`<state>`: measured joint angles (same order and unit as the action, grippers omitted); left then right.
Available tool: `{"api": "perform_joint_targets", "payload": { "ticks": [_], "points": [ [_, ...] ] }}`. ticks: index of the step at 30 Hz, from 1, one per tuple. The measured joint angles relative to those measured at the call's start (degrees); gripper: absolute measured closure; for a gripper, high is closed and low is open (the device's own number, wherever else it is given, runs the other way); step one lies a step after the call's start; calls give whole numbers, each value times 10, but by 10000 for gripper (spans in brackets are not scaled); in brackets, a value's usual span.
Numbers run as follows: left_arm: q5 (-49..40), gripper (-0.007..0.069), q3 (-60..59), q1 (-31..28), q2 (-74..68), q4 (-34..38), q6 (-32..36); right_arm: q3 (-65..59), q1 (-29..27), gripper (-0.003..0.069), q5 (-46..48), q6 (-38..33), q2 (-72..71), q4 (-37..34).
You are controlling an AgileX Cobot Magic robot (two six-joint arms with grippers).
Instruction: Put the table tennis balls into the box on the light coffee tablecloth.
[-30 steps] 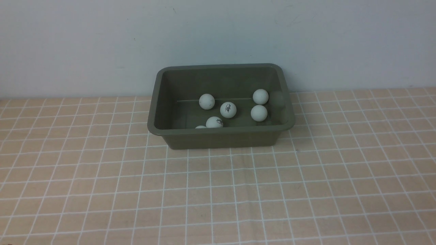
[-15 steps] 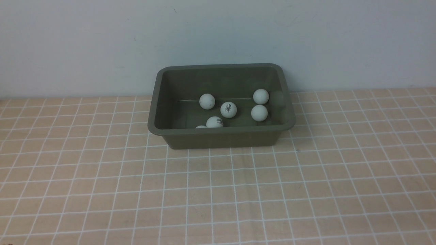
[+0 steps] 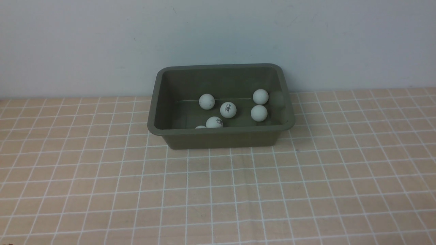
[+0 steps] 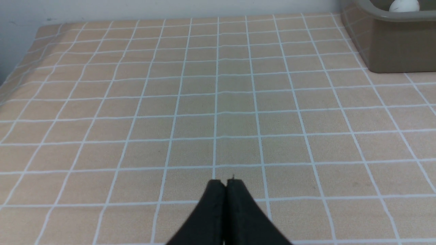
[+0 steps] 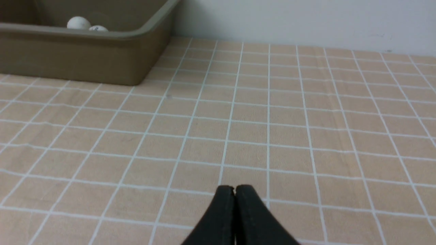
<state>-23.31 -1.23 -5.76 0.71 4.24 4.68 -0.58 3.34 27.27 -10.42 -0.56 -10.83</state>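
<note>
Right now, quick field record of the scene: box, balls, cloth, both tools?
box: olive-grey tub, standing on the cloth by the back wall
balls: six white balls, all inside the box; one only partly seen behind the near rim
cloth: beige grid tablecloth, no balls on it
left tool: shut, holding nothing, above the cloth
right tool: shut, holding nothing, above the cloth

No visible change: table tennis balls [image 3: 228,109] unmoved in box [image 3: 221,137].

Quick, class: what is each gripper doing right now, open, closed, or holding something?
Left gripper: closed, fingers together, holding nothing.
Right gripper: closed, fingers together, holding nothing.
</note>
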Motion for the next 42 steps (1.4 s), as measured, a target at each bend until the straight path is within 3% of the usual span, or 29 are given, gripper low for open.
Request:
{"api": "perform_joint_targets", "payload": {
  "ticks": [42],
  "points": [
    [0,693,0,0,0,0,0,-5,0,673,-32,-1,0,0]
  ]
}}
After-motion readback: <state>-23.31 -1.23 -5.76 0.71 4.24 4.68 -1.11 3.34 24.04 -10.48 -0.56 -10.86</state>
